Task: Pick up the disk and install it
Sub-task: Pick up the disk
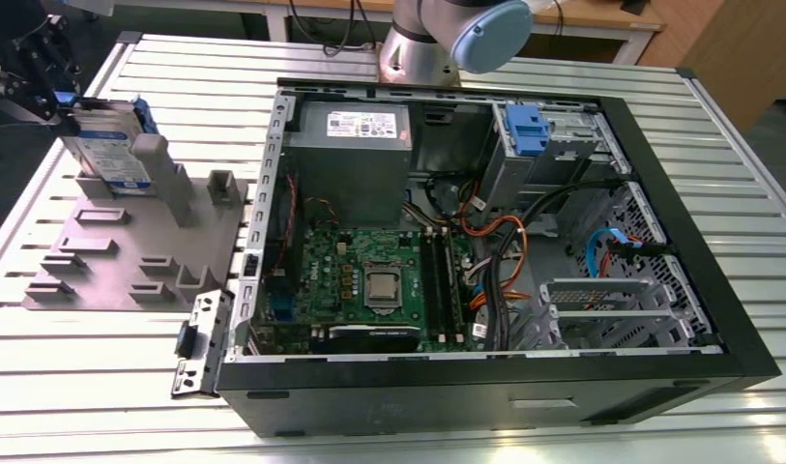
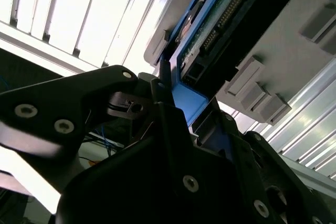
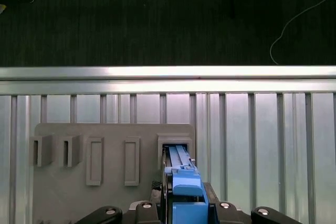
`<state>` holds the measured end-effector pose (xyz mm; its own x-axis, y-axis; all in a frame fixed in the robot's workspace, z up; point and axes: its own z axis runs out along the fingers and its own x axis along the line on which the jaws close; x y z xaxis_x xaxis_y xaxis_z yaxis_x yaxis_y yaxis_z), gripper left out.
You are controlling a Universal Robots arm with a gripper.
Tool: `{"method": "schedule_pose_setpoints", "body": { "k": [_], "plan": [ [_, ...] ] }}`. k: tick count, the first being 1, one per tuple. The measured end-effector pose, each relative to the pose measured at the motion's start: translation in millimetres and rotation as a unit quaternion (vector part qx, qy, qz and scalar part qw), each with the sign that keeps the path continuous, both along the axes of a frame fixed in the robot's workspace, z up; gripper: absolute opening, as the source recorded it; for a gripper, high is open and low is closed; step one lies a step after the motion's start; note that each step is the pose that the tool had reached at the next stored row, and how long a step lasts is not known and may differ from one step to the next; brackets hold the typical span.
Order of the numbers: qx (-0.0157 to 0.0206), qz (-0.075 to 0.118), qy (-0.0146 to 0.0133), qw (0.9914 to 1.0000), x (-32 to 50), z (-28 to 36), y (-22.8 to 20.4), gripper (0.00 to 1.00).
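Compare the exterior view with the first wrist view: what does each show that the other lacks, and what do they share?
Exterior view's own: the open computer case with its motherboard, the arm's base, and the labelled face of the disk. First wrist view's own: the dark floor beyond the table's edge. Shared: the disk standing upright in the grey fixture, the ribbed metal table, and the hand at the disk's top.

Even, bright light glares white off the ribbed table (image 2: pixel 68 19); the near hand (image 2: pixel 181 95) looks soft.
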<state>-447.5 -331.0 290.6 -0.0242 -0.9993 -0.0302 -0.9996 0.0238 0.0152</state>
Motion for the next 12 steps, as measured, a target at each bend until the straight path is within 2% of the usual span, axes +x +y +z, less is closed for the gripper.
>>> {"method": "schedule_pose_setpoints", "body": {
  "k": [4, 5, 12],
  "plan": [
    [0.0000, 0.000, 0.0000, 1.00000, 0.0, 0.0, 0.0, 0.42],
    [0.0000, -0.001, 0.0000, 1.00000, 0.0, 0.0, 0.0, 0.48],
    [-0.0028, -0.012, 0.0000, 0.99992, 0.1, -0.2, 0.0, 0.48]
  ]
}}
